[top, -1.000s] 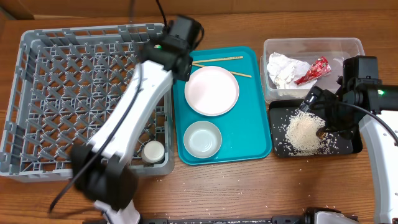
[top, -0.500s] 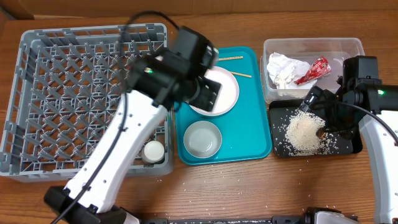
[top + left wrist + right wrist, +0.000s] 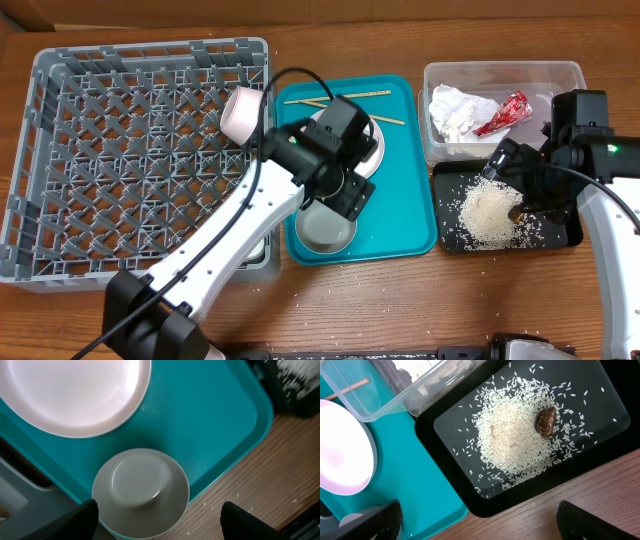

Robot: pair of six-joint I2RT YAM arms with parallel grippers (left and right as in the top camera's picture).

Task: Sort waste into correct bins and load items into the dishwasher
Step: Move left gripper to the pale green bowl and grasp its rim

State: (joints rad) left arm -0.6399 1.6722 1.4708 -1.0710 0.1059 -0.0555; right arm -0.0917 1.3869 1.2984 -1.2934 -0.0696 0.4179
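Swinging over from the rack [image 3: 140, 150], the left gripper [image 3: 161, 524] now hangs open above the pale bowl [image 3: 141, 492] at the near end of the teal tray [image 3: 220, 425]. A pink bowl [image 3: 243, 113] leans inside the rack, at its right wall, so this one looks next. The right gripper [image 3: 480, 522] is open too.

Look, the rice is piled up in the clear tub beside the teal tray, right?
No. The rice is piled up in the black tray beside the teal tray, not in the clear tub. The right wrist view shows it plainly.
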